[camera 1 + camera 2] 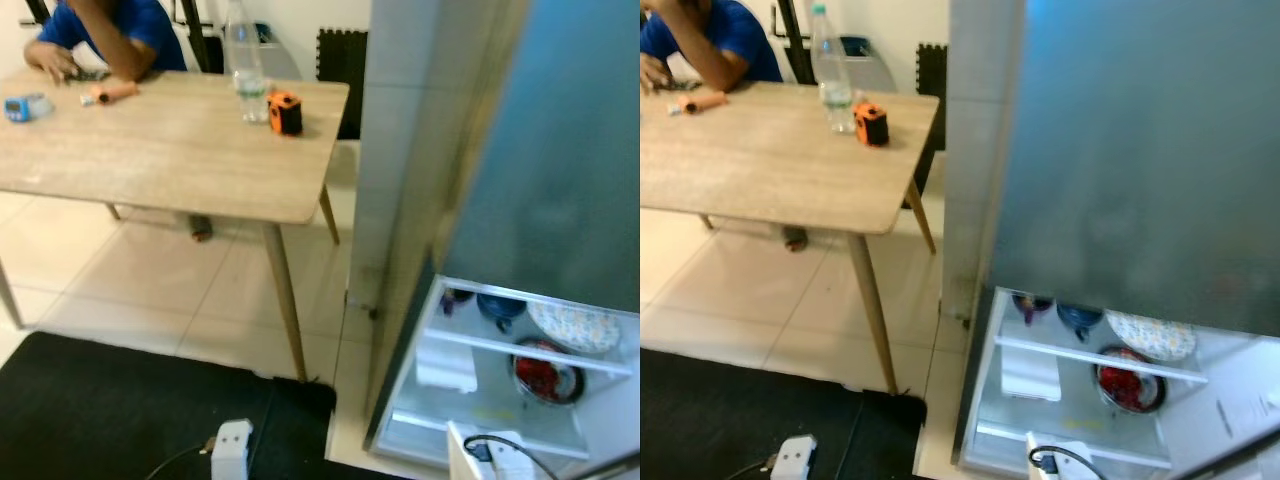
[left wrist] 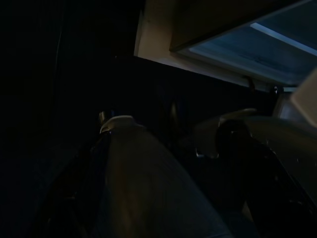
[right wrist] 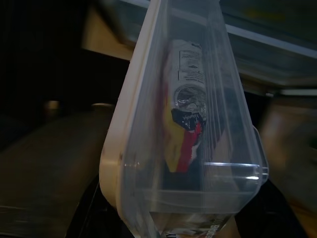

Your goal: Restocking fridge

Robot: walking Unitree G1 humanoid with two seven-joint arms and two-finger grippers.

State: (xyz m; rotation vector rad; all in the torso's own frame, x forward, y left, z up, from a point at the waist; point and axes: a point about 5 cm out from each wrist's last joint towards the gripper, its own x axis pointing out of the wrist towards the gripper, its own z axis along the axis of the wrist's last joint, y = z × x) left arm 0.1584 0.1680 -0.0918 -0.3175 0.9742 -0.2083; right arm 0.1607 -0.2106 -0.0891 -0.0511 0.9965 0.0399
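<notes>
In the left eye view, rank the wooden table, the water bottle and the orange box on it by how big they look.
1. Wooden table, by far the largest.
2. Water bottle, tall and clear, its top cut off by the frame.
3. Orange box, smallest, standing right beside the bottle, so the comparison is fair.

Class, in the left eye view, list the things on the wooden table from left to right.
Blue object → orange tube-like item → clear water bottle → orange-and-black gadget.
</notes>
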